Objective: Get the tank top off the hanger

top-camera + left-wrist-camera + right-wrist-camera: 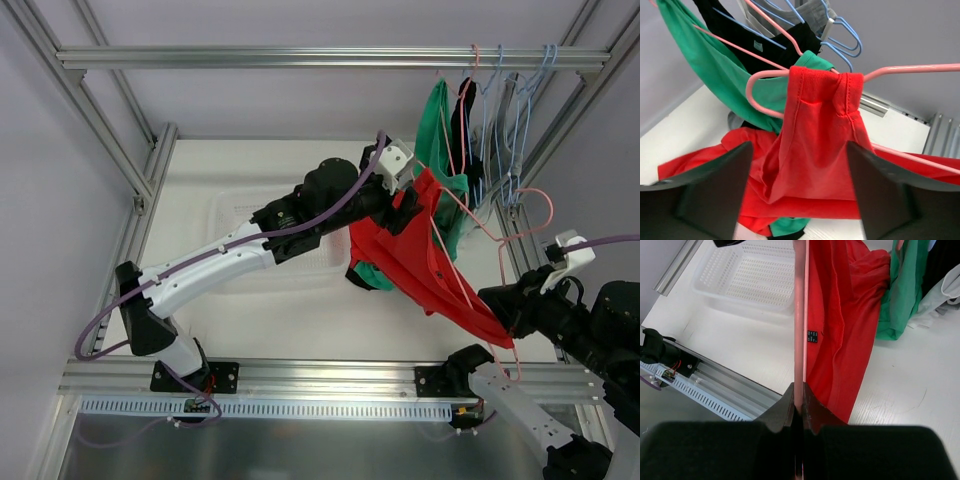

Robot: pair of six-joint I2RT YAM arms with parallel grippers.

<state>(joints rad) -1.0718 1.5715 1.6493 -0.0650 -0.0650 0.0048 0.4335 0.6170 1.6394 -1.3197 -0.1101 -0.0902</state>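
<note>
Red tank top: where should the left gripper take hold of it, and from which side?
Probably the strap looped over the pink hanger, approached straight ahead by the left gripper: it hangs bunched and narrow, centred between the open jaws.

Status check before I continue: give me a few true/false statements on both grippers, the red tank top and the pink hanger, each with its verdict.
1. The right gripper is shut on the pink wire hanger. True.
2. The left gripper is clamped on the red tank top. False: its jaws stand open, with the strap between them and not gripped.
3. The red tank top is fully off the hanger. False: its strap is looped over the hanger's arm.
4. A white perforated plastic basket sits on the table. True.
5. No other clothes hang in the scene. False: a green garment and a black garment hang on other hangers.
</note>
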